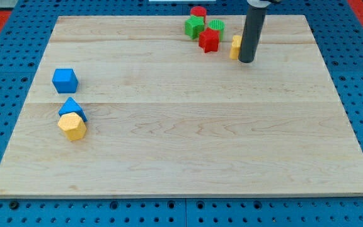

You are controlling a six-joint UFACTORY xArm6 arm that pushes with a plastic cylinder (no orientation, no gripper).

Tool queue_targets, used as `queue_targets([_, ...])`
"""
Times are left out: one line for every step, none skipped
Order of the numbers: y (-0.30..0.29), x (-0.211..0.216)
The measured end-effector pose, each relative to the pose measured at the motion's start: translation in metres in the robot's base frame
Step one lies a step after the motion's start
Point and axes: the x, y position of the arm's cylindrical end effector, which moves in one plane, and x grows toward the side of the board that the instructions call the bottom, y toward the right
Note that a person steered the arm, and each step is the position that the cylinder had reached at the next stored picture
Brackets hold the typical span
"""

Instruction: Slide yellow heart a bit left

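Note:
The yellow heart lies near the view's top, right of centre, partly hidden behind my rod. My tip stands on the board right against the heart's right side. Just left of the heart is a red block. Above that lie a green block, a green round block and a red round block.
A blue cube sits at the view's left. Below it a blue triangle block touches a yellow hexagon block. The wooden board rests on a blue pegboard table.

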Motion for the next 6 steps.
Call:
queue_targets([-0.005, -0.015])
queue_targets([-0.005, -0.016])
queue_targets([0.025, -0.022])
queue_targets([0.061, -0.046])
queue_targets([0.029, -0.056])
queue_targets([0.000, -0.056])
